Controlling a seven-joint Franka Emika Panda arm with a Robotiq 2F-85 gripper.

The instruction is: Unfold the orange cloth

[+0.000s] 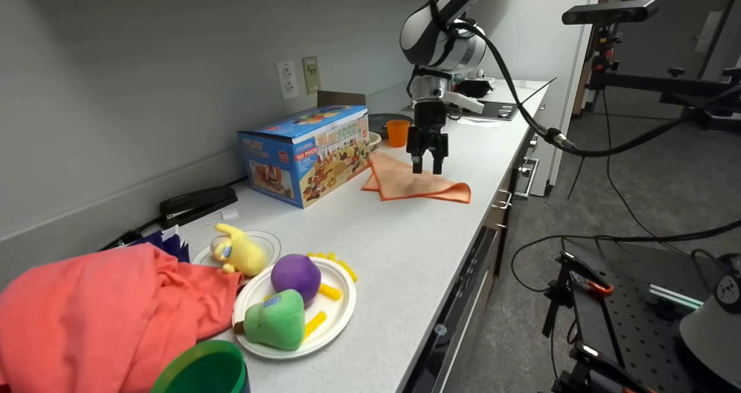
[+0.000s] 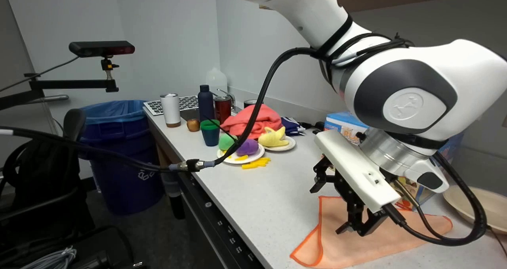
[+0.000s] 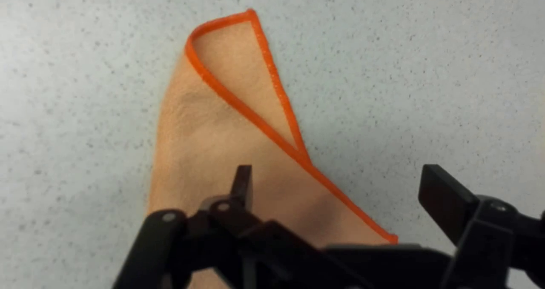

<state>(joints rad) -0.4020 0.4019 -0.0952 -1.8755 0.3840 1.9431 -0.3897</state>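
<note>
The orange cloth (image 1: 399, 183) lies folded on the counter, with darker orange edging. It shows in both exterior views (image 2: 356, 249). In the wrist view the cloth (image 3: 200, 131) has a smooth fold along its left side, and its edged layers cross near the middle, leaving a narrow flap at the top. My gripper (image 1: 427, 166) is above the cloth, open and empty, in both exterior views (image 2: 328, 209). In the wrist view the gripper (image 3: 336, 170) has its left finger over the cloth and its right finger over bare counter. A cloth corner shows between them; the gripper body hides the lower part.
A play food box (image 1: 307, 150) stands beside the cloth against the wall side. An orange cup (image 1: 397, 132) and a beige plate (image 2: 487, 205) are near. A white plate with plush toys (image 1: 341, 318) and a red cloth (image 1: 104, 312) lie farther along. The counter's edge (image 1: 463, 237) is close.
</note>
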